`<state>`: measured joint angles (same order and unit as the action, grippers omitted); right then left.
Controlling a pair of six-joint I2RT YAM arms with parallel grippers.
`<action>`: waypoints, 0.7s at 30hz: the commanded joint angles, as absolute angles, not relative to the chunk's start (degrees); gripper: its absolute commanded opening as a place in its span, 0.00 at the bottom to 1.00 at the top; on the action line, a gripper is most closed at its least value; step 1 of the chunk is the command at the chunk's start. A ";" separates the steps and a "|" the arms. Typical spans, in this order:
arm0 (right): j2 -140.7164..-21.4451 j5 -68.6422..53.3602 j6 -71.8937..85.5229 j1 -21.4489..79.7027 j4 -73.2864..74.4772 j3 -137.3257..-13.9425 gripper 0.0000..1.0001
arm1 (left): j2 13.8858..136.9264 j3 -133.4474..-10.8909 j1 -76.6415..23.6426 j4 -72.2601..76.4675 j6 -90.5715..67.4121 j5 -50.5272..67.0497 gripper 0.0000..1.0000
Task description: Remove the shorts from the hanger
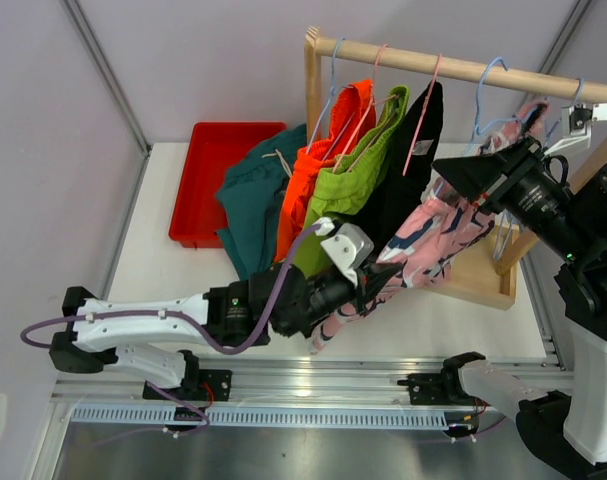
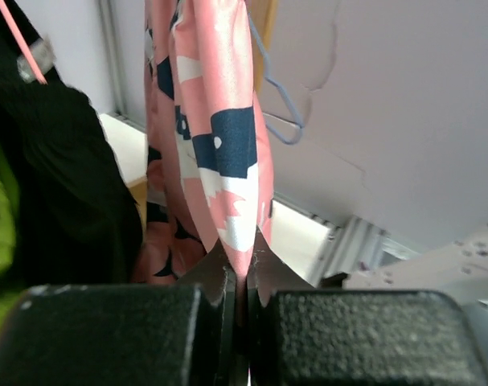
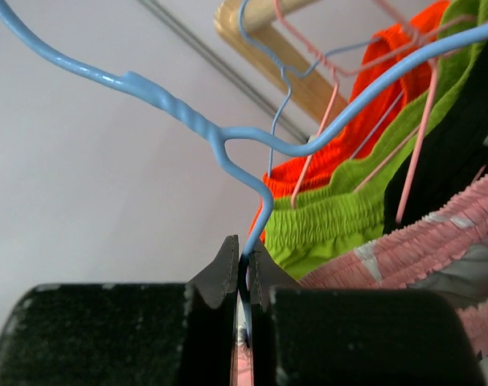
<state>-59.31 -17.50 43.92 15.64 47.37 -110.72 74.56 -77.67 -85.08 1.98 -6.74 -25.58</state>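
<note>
Left gripper (image 2: 242, 269) pinches the pink, navy-patterned fabric shorts (image 2: 223, 145); right gripper (image 3: 244, 261) clamps the blue wire hanger (image 3: 179, 108). Tugging may snag the waistband (image 3: 404, 245).

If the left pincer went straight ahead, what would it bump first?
The pink patterned shorts: the left pincer is shut on their lower edge, so that cloth hangs right in its way. A blue hanger shows behind, though how far back is hard to tell.
</note>
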 commanded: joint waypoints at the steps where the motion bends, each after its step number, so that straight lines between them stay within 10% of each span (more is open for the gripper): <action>1: -59.24 -12.48 41.49 14.68 35.60 -116.10 0.00 | 70.93 -71.29 -91.57 -4.74 -10.19 -26.98 0.00; 21: -61.70 -9.23 40.96 14.68 36.12 -118.39 0.00 | 59.94 -55.20 -99.40 -3.71 -17.24 -35.94 0.00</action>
